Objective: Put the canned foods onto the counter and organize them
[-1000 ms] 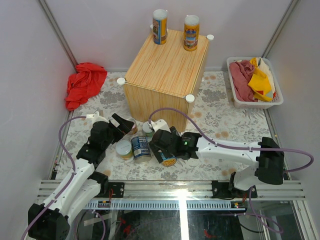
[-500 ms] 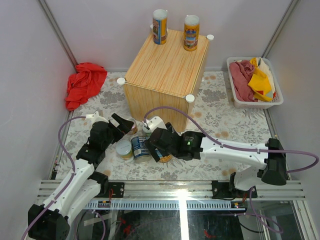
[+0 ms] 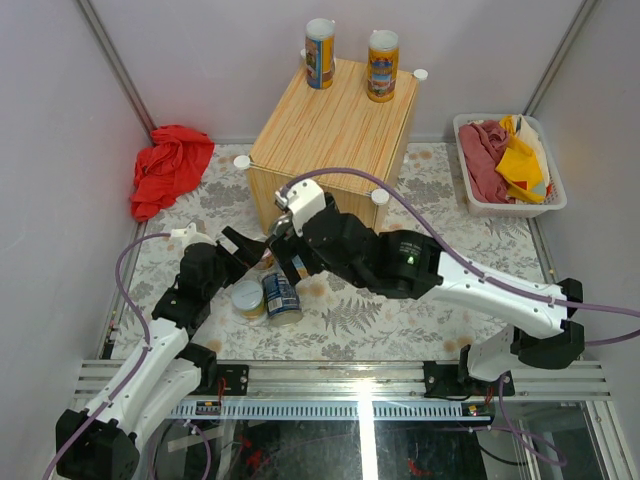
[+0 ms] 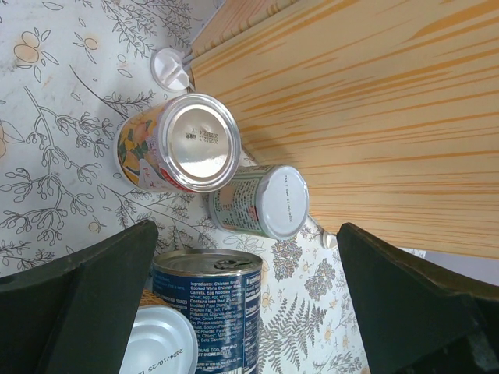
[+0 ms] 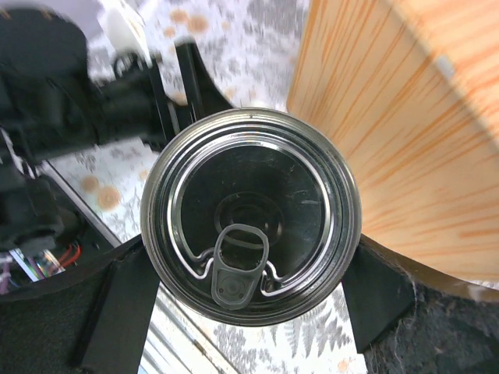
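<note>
The counter (image 3: 330, 130) is a light wooden cube with two tall orange-blue cans (image 3: 319, 53) (image 3: 382, 65) on its far edge. My right gripper (image 3: 297, 258) is shut on a blue-labelled can (image 5: 251, 214) with a pull-tab lid and holds it in the air in front of the counter's near face (image 5: 405, 132). My left gripper (image 3: 245, 250) is open and empty, low over the mat. Its view shows an orange-labelled can (image 4: 187, 144), a green-labelled can (image 4: 265, 202), a blue can (image 4: 210, 312) and a silver-lidded can (image 4: 160, 343) between its fingers (image 4: 86, 304).
A red cloth (image 3: 168, 165) lies at the back left. A white basket (image 3: 508, 165) of cloths stands at the right. The floral mat (image 3: 420, 240) covers the floor. Grey walls close in the sides and back.
My right arm has lifted its can off the mat and carried it up, back and left toward the counter's front. The left arm and the cans on the mat have not moved.
</note>
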Robot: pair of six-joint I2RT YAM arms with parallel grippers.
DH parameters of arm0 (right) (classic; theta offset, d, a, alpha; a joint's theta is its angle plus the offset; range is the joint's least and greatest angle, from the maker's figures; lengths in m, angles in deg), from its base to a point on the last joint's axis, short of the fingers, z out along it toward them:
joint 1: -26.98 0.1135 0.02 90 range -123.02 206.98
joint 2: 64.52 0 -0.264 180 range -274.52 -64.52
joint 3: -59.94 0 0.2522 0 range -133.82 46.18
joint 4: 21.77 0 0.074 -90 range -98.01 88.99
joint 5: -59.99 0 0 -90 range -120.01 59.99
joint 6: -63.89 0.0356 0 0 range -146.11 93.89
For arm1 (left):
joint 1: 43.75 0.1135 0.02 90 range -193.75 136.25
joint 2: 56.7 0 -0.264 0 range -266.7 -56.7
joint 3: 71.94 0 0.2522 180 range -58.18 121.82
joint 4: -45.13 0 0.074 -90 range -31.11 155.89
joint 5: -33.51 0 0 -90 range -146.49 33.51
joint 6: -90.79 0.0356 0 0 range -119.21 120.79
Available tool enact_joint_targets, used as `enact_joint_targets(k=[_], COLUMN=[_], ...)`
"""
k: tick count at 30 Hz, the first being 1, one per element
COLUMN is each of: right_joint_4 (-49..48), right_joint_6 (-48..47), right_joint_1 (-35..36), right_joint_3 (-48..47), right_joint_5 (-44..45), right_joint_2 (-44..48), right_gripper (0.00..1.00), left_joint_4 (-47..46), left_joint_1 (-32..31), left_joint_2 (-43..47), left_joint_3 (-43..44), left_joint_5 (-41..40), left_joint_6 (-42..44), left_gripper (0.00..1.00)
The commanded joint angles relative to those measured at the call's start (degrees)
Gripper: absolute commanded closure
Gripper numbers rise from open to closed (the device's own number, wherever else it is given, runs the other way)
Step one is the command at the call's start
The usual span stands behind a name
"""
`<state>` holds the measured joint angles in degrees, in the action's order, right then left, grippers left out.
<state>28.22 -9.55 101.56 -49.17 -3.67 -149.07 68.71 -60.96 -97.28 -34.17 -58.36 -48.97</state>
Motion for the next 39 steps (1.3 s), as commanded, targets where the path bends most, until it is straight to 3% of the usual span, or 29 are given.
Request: enact_joint_targets(k=[1,6,12,23,29,39], right_joint_4=[-7.1,-7.0,-7.3,-19.2,-22.3,-27.4], right_joint_6=[-7.9,-15.1,-19.0,-21.9,-18.5,-15.9], right_joint_1=[0.4,-0.4,-6.5,-22.6,-30.3,-35.8], right_joint_3=[-16.0,-29.4,-43.3,-49.0,-53.2,-55.6], right_joint_5=[4.5,7.7,6.3,2.3,-2.1,-7.0], right_joint_2=[-2.1,-8.9,-17.0,-25.5,-30.5,-36.6], right_gripper=[1.0,1.0,1.0,1.0,1.0,1.0], left_joint_4=[-3.3,-3.8,-3.8,-3.7,-3.7,-3.8], left_joint_1=[-0.2,-0.2,-0.1,0.1,0.4,1.4], left_joint_2=[0.5,-0.2,-0.2,-2.2,-3.6,-4.7], left_joint_3=[-0.2,-0.1,-0.1,0.6,1.2,0.9], left_joint_5=[-1.1,-1.0,-1.1,-1.1,-0.9,-0.6], left_joint_6=[-0.8,-0.7,-0.3,1.0,2.5,4.7], left_gripper=[0.0,0.0,0.0,0.0,0.0,0.0])
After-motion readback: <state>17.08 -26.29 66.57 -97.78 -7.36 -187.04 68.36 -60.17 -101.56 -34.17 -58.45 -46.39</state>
